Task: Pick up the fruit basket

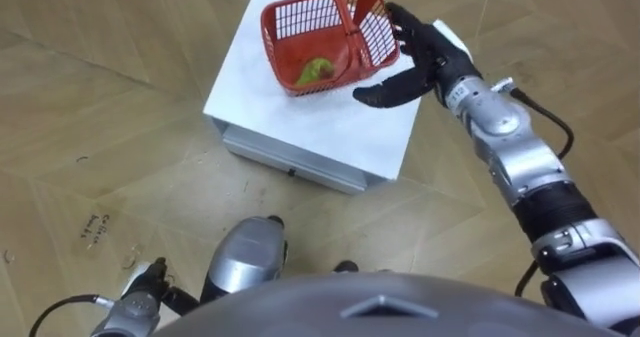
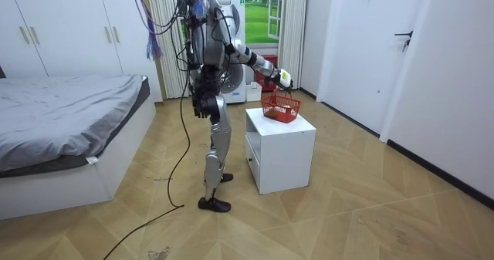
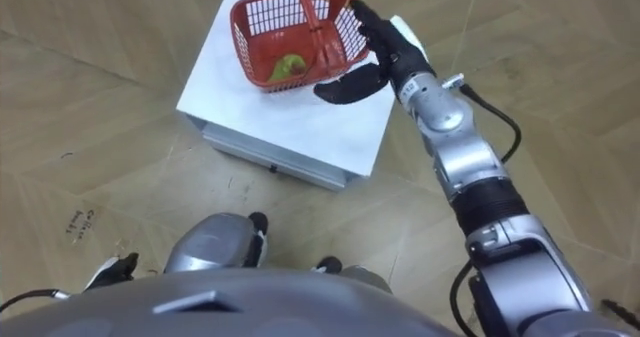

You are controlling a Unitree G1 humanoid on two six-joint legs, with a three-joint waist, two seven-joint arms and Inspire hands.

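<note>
Low by the body hangs the left hand (image 1: 145, 289). The fruit basket (image 1: 290, 22) stands on the white cabinet (image 1: 330, 127), its side wall against the spread, straight fingers of the right hand (image 1: 425, 57), which hold nothing; the upright handle (image 1: 345, 12) is just left of them. If they push sideways, I think the basket may slide or tip.

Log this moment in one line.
stage: pre-grasp | basket: on white cabinet, handle up, green fruit inside | right hand: open beside basket, handle ungrasped | left hand: at side
</note>
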